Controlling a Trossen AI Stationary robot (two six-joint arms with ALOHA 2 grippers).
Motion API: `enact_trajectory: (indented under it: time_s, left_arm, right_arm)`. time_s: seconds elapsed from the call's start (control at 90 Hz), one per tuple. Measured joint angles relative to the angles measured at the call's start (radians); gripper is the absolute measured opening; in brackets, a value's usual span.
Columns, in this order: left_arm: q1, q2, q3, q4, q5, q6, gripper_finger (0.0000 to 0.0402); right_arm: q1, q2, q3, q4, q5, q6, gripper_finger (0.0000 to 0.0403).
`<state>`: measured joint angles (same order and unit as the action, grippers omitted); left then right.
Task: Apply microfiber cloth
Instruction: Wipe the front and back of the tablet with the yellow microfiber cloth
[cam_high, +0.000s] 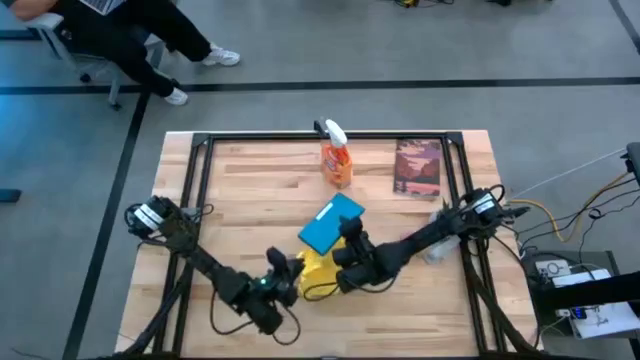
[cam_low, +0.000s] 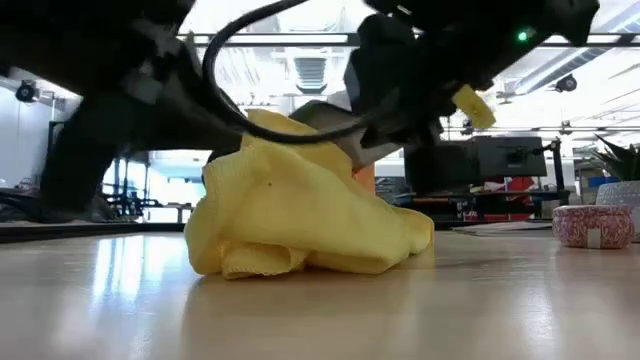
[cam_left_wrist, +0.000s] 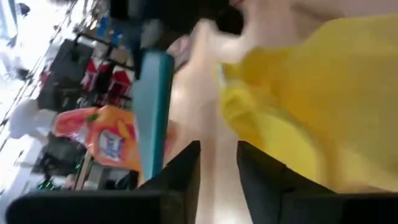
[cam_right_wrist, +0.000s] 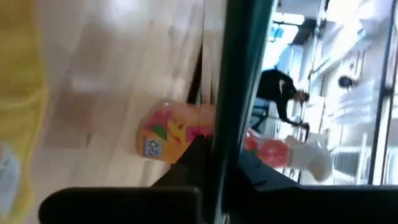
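Observation:
The yellow microfiber cloth (cam_high: 318, 272) lies bunched in a heap (cam_low: 300, 225) on the table near its front edge. Just beyond it is the tablet (cam_high: 330, 225), which looks teal from above. My right gripper (cam_high: 352, 245) is shut on the tablet at its near right side. My left gripper (cam_high: 287, 275) is low at the cloth's left side. Its fingers (cam_left_wrist: 186, 171) are open with bare table between them, and the cloth (cam_left_wrist: 311, 99) lies along one finger. My right gripper pinches the tablet's edge (cam_right_wrist: 219, 134) between its two fingers, the thin edge running straight out from between them. It comes in low from the table's right. In the low view the tablet (cam_low: 335, 120) slants up over the cloth, which hides its lower end. Whether my left gripper touches the cloth, I cannot tell.
An orange spray bottle (cam_high: 337, 160) stands at the far middle and a book (cam_high: 417, 167) lies to its right. A small jar (cam_low: 592, 225) stands on the right side. A person sits beyond the table's far left corner (cam_high: 120, 40).

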<state>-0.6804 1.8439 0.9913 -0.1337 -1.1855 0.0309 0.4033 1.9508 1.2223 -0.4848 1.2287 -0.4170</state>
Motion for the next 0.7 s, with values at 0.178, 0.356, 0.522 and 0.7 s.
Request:
enact_trajectory:
  time_s: [0.178,0.356,0.522,0.7]
  left_arm:
    - [-0.004,-0.003,0.0,0.005,-0.006,-0.059,0.0134]
    - [0.0,-0.003,0.0,0.038,-0.006,-0.153,0.0177]
    - [0.006,-0.003,0.001,0.127,0.073,-0.164,0.0214]
    - [0.037,0.02,0.001,0.243,0.229,-0.145,0.0238]
  right_arm:
    - [0.01,0.003,-0.01,0.0,-0.023,0.022,0.0008]
    - [0.015,0.0,-0.012,-0.144,-0.031,0.137,0.0008]
    - [0.016,-0.022,-0.013,-0.341,-0.058,0.371,0.0009]
    - [0.046,-0.055,-0.025,-0.396,-0.121,0.472,0.0009]
